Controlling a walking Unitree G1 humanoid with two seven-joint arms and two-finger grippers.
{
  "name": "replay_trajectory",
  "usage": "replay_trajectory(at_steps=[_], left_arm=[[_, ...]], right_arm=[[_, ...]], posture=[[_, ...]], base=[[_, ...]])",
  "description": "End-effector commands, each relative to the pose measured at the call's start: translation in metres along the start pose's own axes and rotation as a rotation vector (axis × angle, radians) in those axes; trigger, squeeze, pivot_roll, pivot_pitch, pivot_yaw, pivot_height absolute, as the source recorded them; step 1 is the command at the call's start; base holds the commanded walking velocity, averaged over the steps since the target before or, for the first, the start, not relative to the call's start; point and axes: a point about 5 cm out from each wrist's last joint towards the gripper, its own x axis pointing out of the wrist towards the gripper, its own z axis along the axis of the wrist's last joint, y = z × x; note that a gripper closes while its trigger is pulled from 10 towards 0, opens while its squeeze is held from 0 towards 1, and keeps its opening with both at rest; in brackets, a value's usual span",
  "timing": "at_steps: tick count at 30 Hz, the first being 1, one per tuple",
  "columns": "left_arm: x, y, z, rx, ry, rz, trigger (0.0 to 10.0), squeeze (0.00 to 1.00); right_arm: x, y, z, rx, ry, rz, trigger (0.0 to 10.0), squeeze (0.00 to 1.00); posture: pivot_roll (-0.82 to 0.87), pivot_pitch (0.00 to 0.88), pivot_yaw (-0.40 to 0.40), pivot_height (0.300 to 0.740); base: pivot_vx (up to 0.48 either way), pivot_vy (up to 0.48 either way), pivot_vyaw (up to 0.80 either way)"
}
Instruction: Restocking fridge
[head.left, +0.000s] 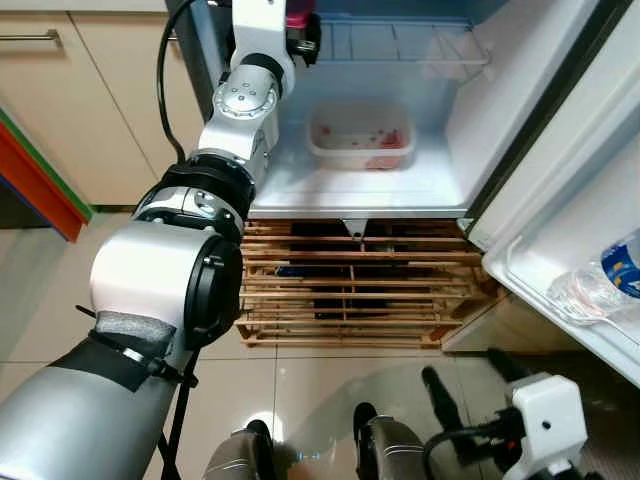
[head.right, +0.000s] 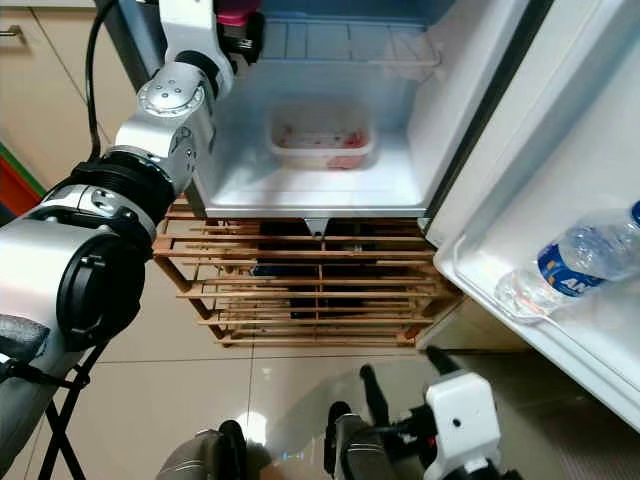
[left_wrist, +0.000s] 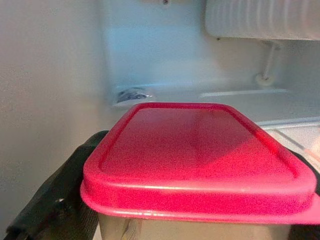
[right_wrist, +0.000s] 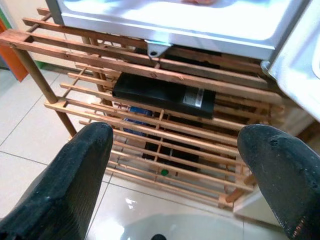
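Fridge floor (head.left: 300, 185) — pale tub (head.left: 361, 137) on it; door shelf (head.right: 470, 275) — water bottle (head.right: 580, 258).

Inside the open fridge (head.left: 455, 120), a clear tray (head.left: 361, 137) is sitting at the back of the floor, leaving bare floor in front of it. The wire shelf (head.left: 400, 42) is holding a clear plastic bag on the right, while the left arm (head.left: 245, 95) is crossing the left side. A water bottle (head.right: 575, 262) is occupying the door shelf (head.right: 480, 290)
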Motion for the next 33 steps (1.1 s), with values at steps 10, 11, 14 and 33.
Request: replay_trajectory(at_steps=[10, 11, 14, 33], left_arm=[[-0.009, -0.017, -0.006, -0.080, -0.089, -0.146, 10.0, 0.00], [-0.009, -0.017, -0.006, -0.080, -0.089, -0.146, 10.0, 0.00], [-0.026, -0.028, -0.020, -0.114, -0.124, -0.194, 10.0, 0.00], [-0.130, -0.039, -0.064, 0.014, -0.054, -0.186, 10.0, 0.00]], right_arm=[[0.028, -0.006, -0.001, 0.028, -0.025, -0.015, 10.0, 0.00], [0.028, -0.006, -0.001, 0.028, -0.025, -0.015, 10.0, 0.00], [0.044, -0.010, 0.001, 0.027, -0.050, -0.012, 10.0, 0.00], [0.090, -0.016, 0.012, 0.007, -0.175, -0.010, 10.0, 0.00]], posture=[[-0.27, 0.163, -0.007, 0.740], [-0.27, 0.163, -0.007, 0.740], [-0.23, 0.132, -0.007, 0.740], [-0.13, 0.000, 0.005, 0.740]], base=[[0.000, 0.000, 0.00], [0.000, 0.000, 0.00], [0.000, 0.000, 0.00], [0.000, 0.000, 0.00]])
